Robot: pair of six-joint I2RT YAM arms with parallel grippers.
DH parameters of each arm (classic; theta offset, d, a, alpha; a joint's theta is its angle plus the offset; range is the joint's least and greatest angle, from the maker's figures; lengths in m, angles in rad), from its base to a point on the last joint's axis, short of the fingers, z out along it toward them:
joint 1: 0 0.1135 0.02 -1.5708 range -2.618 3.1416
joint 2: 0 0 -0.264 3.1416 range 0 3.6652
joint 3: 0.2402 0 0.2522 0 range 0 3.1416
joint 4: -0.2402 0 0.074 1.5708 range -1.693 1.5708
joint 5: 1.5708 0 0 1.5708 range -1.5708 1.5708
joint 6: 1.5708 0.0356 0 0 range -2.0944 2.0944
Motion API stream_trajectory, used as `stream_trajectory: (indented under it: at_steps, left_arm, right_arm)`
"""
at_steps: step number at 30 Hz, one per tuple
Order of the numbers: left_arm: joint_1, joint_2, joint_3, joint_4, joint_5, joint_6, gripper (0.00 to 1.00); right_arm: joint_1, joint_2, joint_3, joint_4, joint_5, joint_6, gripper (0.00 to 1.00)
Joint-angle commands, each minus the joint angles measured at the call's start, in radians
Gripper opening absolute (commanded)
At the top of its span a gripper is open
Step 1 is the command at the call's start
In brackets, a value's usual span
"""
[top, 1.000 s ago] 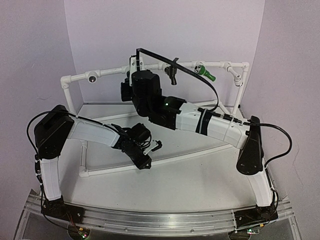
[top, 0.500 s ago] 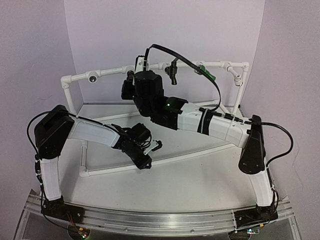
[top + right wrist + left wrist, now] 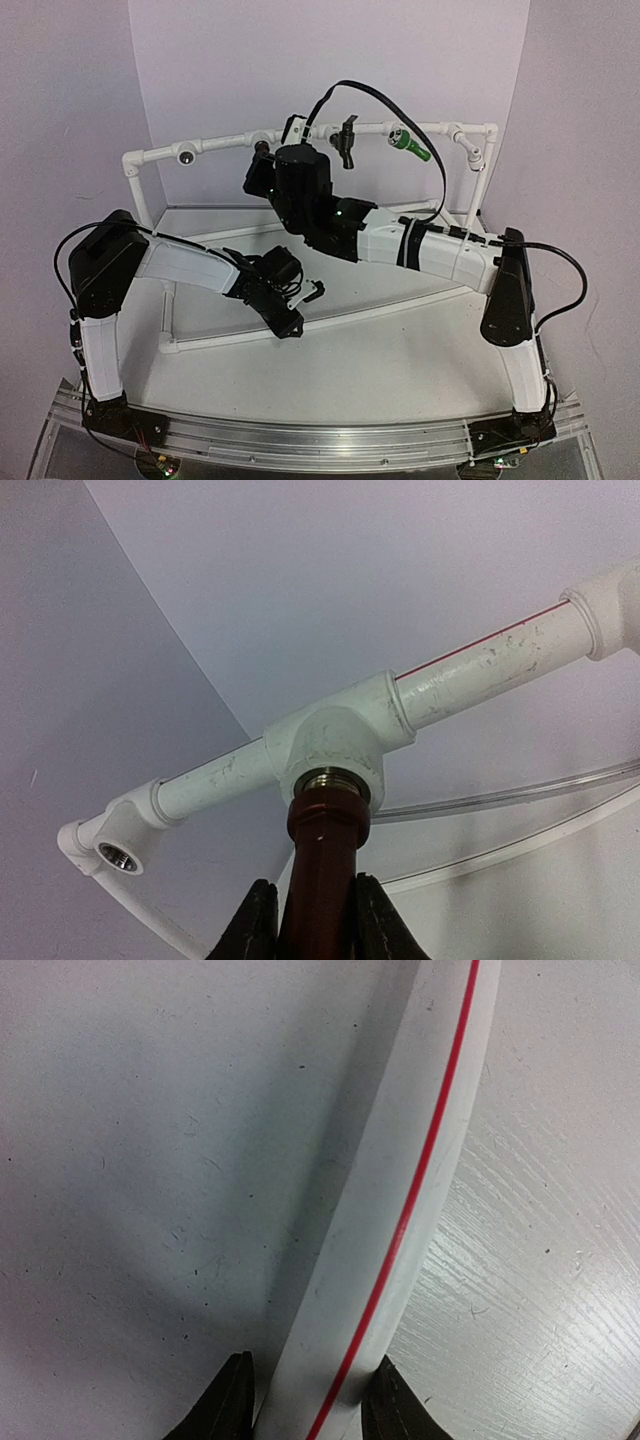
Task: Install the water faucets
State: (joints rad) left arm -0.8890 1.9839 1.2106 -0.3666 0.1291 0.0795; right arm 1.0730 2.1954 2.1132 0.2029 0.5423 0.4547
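My right gripper (image 3: 310,895) is shut on the reddish-brown faucet (image 3: 322,845). The faucet's silvery threaded end sits in a white tee socket (image 3: 335,735) on the frame's top bar. In the top view the right gripper (image 3: 268,158) is at the top bar, and its wrist hides most of that faucet. The black faucet (image 3: 347,141) and the green faucet (image 3: 409,144) sit in the top bar further right. My left gripper (image 3: 305,300) is shut on the frame's low front pipe (image 3: 400,1190), a white pipe with a red stripe, with a finger on each side.
An empty socket (image 3: 184,157) faces out on the top bar's left part, and a white faucet sits near the right corner. An open tee socket (image 3: 118,857) shows in the right wrist view. The white pipe frame (image 3: 140,195) stands on the white table against lilac walls.
The right wrist has turned at the tee, and its black cable has swung from a flat line up into a high arch. The left arm has not moved.
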Motion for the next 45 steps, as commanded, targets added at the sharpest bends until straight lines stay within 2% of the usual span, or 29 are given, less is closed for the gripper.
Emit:
stream_trajectory:
  at_steps: [1, 32, 41, 45]
  left_arm:
    - [-0.011, 0.135, -0.04, 0.056, 0.072, -0.15, 0.0]
    - [-0.012, 0.159, -0.029, 0.048, 0.063, -0.149, 0.0]
    - [-0.015, 0.165, -0.024, 0.045, 0.066, -0.149, 0.0]
    - [-0.014, 0.164, -0.024, 0.044, 0.066, -0.149, 0.0]
  right_arm:
    - [-0.09, -0.046, -0.019, 0.227, -0.176, 0.238, 0.0]
    - [-0.117, 0.04, -0.071, 0.525, -0.163, 0.9, 0.0]
    - [-0.116, 0.051, -0.088, 0.631, -0.135, 0.999, 0.0]
    - [-0.107, 0.049, -0.068, 0.675, -0.13, 0.929, 0.0]
